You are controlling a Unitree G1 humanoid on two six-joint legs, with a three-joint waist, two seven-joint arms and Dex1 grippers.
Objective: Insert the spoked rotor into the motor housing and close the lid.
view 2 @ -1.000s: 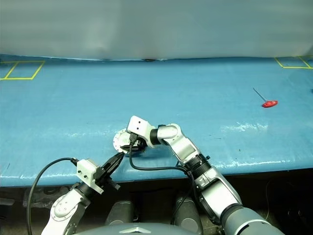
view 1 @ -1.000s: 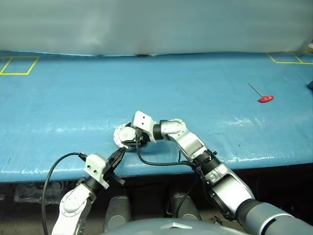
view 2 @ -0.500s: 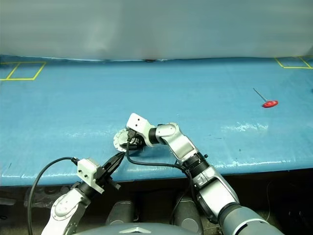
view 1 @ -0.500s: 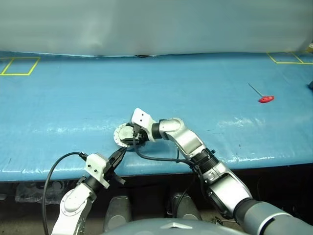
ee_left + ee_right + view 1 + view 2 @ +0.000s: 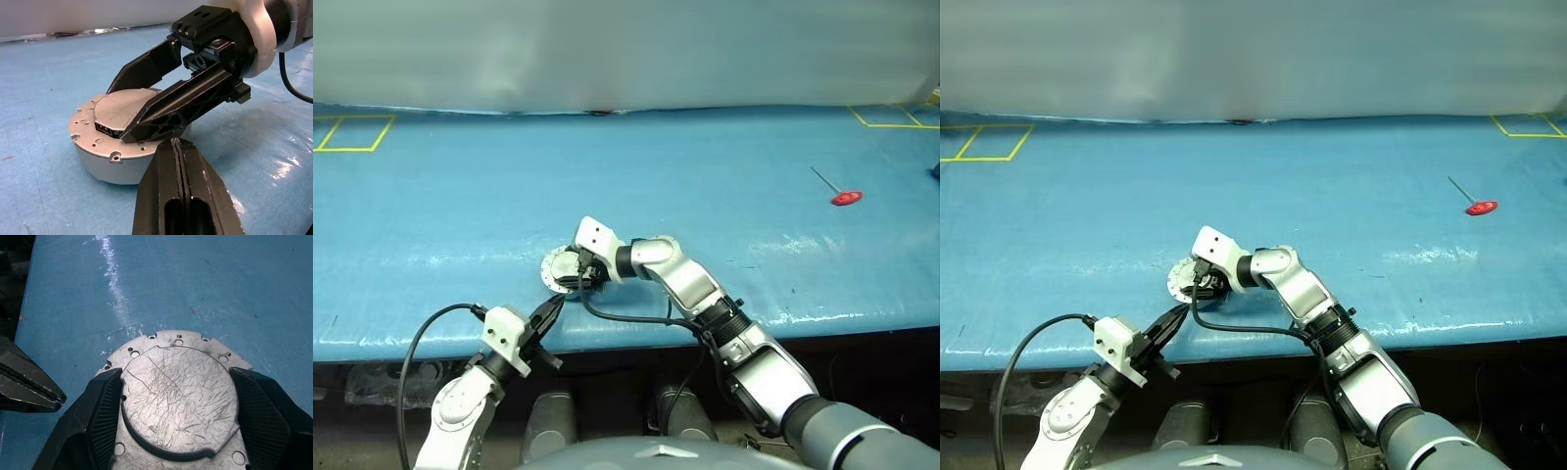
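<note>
- Two grippers are at work near the front edge of the blue table (image 5: 724, 147), both close to the motor housing (image 5: 105, 159).
- The housing sits flat on the table with its lid (image 5: 178, 399) down on top, plain scratched face up; the rotor cannot be seen, so it is presumably inside.
- The right gripper (image 5: 176, 431) comes from the right and tilts down over the lid, its fingers spread wide either side of the raised centre, close to or touching its edge; I cannot tell which, and it lifts nothing.
- The left gripper (image 5: 182, 161) is closed and empty, pointing level at the housing's near side, just short of it.
- The right arm is the nearer one; to my eye, any final press goes straight down on the lid.
</note>
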